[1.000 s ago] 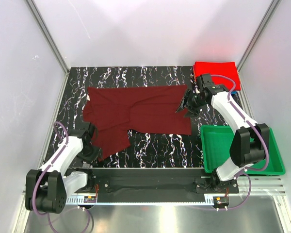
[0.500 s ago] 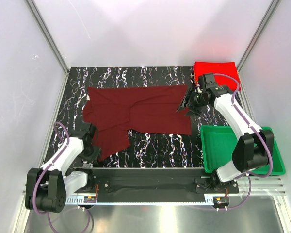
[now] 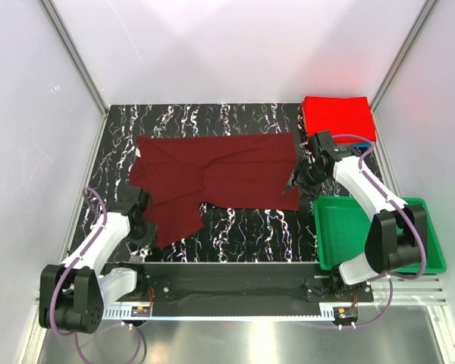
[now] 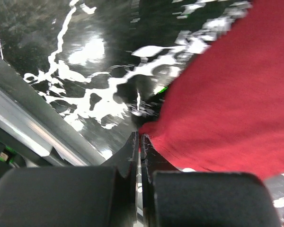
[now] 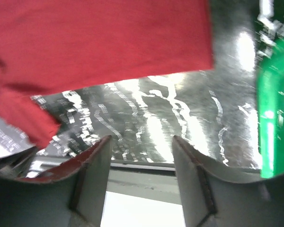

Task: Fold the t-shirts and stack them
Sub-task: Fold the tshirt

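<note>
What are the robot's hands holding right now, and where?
The left hand pinches the maroon shirt by its near-left corner; the right hand is open, holding nothing.

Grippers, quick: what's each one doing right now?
Left gripper: closed at a corner of the maroon shirt, pinching cloth.
Right gripper: open, holding nothing.

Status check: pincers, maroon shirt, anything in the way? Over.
Left pincer shut at near-left corner of maroon shirt, holding cloth. Right pincer open, empty, at its right edge. Shirt spread out, rumpled. Green tray beside right arm.
</note>
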